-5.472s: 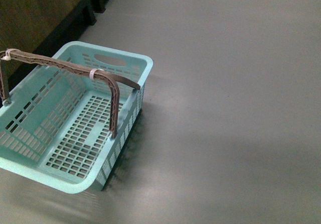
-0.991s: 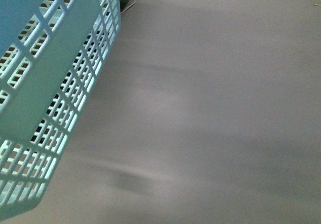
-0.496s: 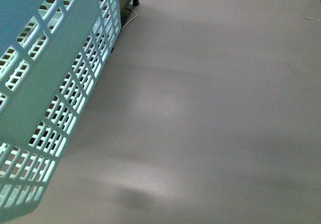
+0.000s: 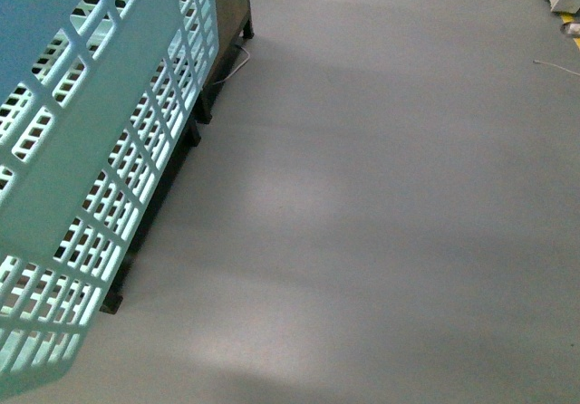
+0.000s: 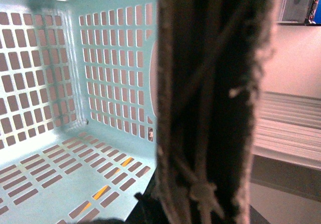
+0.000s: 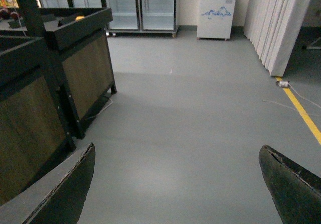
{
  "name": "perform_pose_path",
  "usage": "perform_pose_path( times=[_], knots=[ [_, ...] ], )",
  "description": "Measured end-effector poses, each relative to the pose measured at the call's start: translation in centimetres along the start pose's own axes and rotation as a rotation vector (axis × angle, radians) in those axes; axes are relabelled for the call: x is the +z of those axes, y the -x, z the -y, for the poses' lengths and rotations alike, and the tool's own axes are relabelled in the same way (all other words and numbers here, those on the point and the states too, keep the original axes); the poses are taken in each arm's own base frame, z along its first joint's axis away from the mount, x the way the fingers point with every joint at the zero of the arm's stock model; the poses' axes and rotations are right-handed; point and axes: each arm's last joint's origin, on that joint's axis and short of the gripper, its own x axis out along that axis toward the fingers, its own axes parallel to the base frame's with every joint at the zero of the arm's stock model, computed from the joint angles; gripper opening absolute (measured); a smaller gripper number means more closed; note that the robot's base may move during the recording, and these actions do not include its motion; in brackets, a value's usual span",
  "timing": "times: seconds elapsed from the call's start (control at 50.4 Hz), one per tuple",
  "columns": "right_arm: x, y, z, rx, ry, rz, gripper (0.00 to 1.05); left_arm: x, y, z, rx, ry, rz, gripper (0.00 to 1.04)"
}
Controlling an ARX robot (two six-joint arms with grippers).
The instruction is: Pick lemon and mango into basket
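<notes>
Basket (image 4: 86,150) hangs tilted right by the front camera, up off the floor (image 4: 381,205), so I'd say the left gripper is clamped on its handle (image 5: 210,98) to carry it, though the jaws are hidden. Right gripper (image 6: 176,151) gapes wide and empty, free to grab. No lemon or mango in sight.

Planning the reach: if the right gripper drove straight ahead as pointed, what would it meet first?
Nothing near: the right gripper faces bare floor, the wooden stand off to one side. Far on, probably the glass-door fridges, though depth is unclear.
</notes>
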Motion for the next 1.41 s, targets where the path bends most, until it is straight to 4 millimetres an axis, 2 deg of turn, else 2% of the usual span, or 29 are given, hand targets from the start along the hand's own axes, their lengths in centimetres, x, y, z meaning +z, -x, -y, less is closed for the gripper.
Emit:
perform_pose_path(
  times=[1.408],
  knots=[
    [-0.01, 0.00, -0.01, 0.000, 0.000, -0.001, 0.96, -0.06, -0.03, 0.05, 0.000, 0.003, -0.004, 0.05]
  ],
)
